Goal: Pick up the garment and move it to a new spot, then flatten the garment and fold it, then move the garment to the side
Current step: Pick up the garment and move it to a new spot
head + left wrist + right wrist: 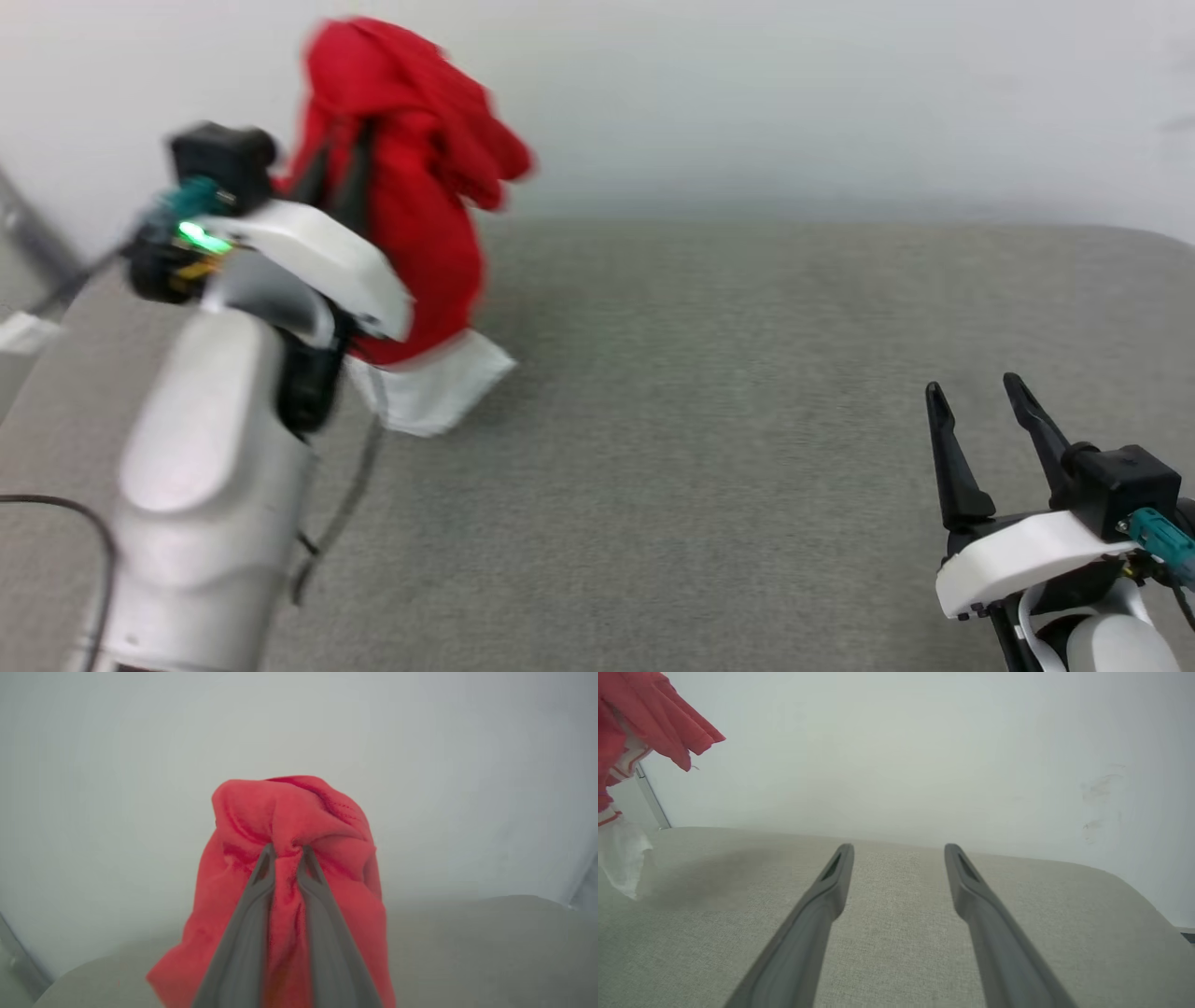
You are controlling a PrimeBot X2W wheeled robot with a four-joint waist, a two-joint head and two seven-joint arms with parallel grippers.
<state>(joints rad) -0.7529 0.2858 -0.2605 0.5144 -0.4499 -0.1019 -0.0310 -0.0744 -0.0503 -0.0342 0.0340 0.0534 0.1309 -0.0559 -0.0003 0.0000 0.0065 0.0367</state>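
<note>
1. My pale left forearm point(215, 467) sits closest to the head camera, at lower left. It reaches up and away over the bench point(747, 420), with a green light point(201, 236) lit at the wrist.
2. My left end effector point(286, 851) is pinching the garment point(299, 812). The two dark fingers stand close together, with a bunched fold of red fabric caught between their tips.
3. The garment hangs from that pinch as a crumpled bundle. It is raised above the far left part of the bench, in front of the pale wall point(794, 93), and red cloth spills over and below the fingers.
4. Its white lining point(439, 387) shows at the bottom of the bundle, low over the grey woven surface. I cannot tell whether that corner touches it.
5. From my right wrist, striped trim point(623, 767) shows at the bundle's edge.
6. My right end effector point(973, 385) is at lower right, well apart from the garment. Its fingers are spread wide over the bench with nothing between them.
</note>
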